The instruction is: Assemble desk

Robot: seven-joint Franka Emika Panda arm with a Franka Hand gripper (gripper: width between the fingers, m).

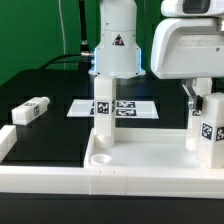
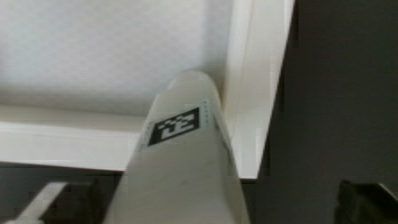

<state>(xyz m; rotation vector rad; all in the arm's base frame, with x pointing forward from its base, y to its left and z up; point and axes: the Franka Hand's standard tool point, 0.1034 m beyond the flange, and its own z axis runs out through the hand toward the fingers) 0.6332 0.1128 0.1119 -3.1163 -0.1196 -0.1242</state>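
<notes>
**Open gripper above a standing leg**

The tabletop [image 1: 130, 165], a smooth white plastic tray with a raised rim, lies near the camera, right of centre. The gripper [image 1: 200, 100] hangs at the exterior view's right, jaws spread wide, holding nothing. Three tagged block legs stand upright on the tabletop: one [image 1: 103, 122] at its far left, two [image 1: 211, 135] right, below the gripper. A fourth leg [image 1: 30, 110] lies far left on the black table [image 1: 40, 85].

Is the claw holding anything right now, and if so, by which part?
Nothing is held. The claw stands open above an upright white leg at the tabletop's corner, its fingers not closed on it.
</notes>
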